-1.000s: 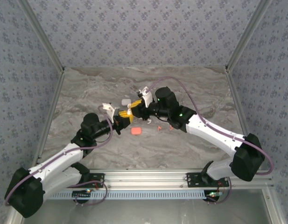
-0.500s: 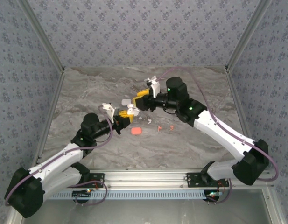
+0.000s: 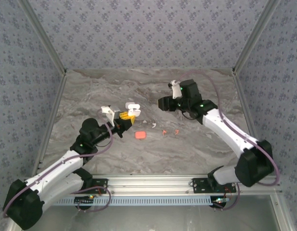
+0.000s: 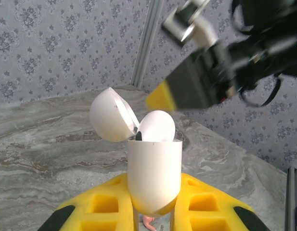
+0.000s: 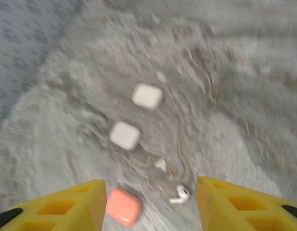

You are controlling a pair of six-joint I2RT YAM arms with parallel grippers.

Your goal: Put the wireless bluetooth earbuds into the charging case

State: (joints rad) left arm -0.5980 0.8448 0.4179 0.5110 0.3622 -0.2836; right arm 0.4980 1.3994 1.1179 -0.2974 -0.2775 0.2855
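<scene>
The worktop point(image 3: 90, 91) is grey with pale marble veining, and the walls point(image 3: 138, 29) are blue-grey with a small repeating floral print. The arms point(image 3: 225, 132) are white and black, each trailing a purple cable point(image 3: 213, 89). The left hand point(image 4: 153, 204) and the right hand point(image 5: 150, 204) have yellow fingers with black patches. The charging case point(image 4: 154, 168) is plain white. One case point(image 5: 123, 207) is coral and three cases point(image 5: 147, 96) are white. Two earbuds are white, and two earbuds point(image 3: 164, 132) are coral-red.

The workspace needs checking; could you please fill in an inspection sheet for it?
Surface: marbled table.
Job's things: open white case holding an earbud; coral case, two coral earbuds, loose white earbud, two spare white cases on table.
Clutter: nothing seen.
Grippers: left gripper jaws shut on the white case; right gripper jaws open, empty.
Cables: purple cables run along both arms.
Surroundings: patterned walls, aluminium frame.
</scene>
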